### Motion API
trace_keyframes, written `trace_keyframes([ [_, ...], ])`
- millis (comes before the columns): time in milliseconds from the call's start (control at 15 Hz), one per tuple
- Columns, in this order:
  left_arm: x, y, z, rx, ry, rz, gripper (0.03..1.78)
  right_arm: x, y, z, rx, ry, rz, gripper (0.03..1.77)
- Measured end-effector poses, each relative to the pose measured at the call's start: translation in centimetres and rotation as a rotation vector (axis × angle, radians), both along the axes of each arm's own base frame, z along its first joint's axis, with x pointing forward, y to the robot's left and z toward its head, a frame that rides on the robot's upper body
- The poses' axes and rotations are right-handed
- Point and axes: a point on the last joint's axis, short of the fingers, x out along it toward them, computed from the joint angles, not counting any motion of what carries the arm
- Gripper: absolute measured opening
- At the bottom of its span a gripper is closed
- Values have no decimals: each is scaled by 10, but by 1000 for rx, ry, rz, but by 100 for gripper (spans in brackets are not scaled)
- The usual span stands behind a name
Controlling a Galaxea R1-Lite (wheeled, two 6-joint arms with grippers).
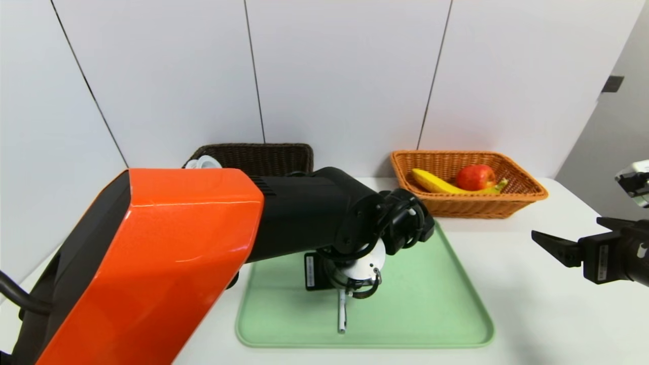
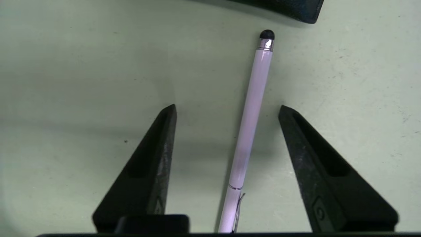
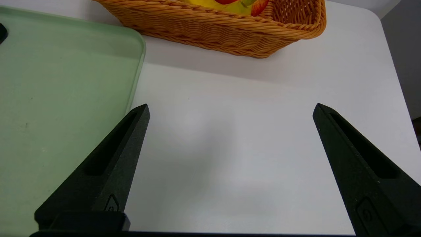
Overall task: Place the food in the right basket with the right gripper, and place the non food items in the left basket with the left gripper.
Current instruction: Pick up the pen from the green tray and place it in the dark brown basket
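- Left gripper (image 2: 227, 110): lowered over the green tray (image 1: 431, 314), fingers (image 2: 154, 154) partly spread, one on either side of the pen with a gap to each; nothing is held.
- Pen (image 2: 251, 115): slim, white, silver collar and dark rounded tip; lies flat on the tray between the left fingers, nearer one than the other, its tip reaching past the fingertips.
- Black pouch (image 2: 289, 10): only an edge shows, on the tray just beyond the pen's tip, further from the left fingers.
- White spool (image 1: 205, 162): at the near rim of the dark brown left basket (image 1: 274, 154), well beyond the left fingers and largely hidden by the arm.
- Right gripper (image 3: 230, 110): hangs over bare white bench (image 3: 246, 148) beside the tray's edge, fingers (image 3: 108, 164) spread wide, holding nothing.
- Right basket (image 3: 230, 33): orange-tan wicker, on the bench ahead of the right fingers, apart from them.
- Banana (image 1: 431, 181) and apple (image 1: 475, 177): both inside the right basket, apple resting against the banana.
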Motion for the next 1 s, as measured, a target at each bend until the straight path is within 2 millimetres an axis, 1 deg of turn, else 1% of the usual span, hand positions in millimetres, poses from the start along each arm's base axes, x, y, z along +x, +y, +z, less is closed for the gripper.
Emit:
trace_keyframes([
  [267,-1,2,2,9,7,-8,74,0,0,-1,0,2,0,171],
  [333,-2,3,3,14,10,-9,45,0,0,-1,0,2,0,171],
  [400,-2,3,4,20,12,-13,7,0,0,0,-1,1,-1,171],
  [800,-3,4,7,12,8,-16,7,0,0,0,0,1,-1,171],
  [933,-4,6,15,1,-6,-20,7,0,0,0,0,2,-1,171],
  [1000,-5,8,25,-13,-32,-29,7,0,0,0,1,2,-1,171],
])
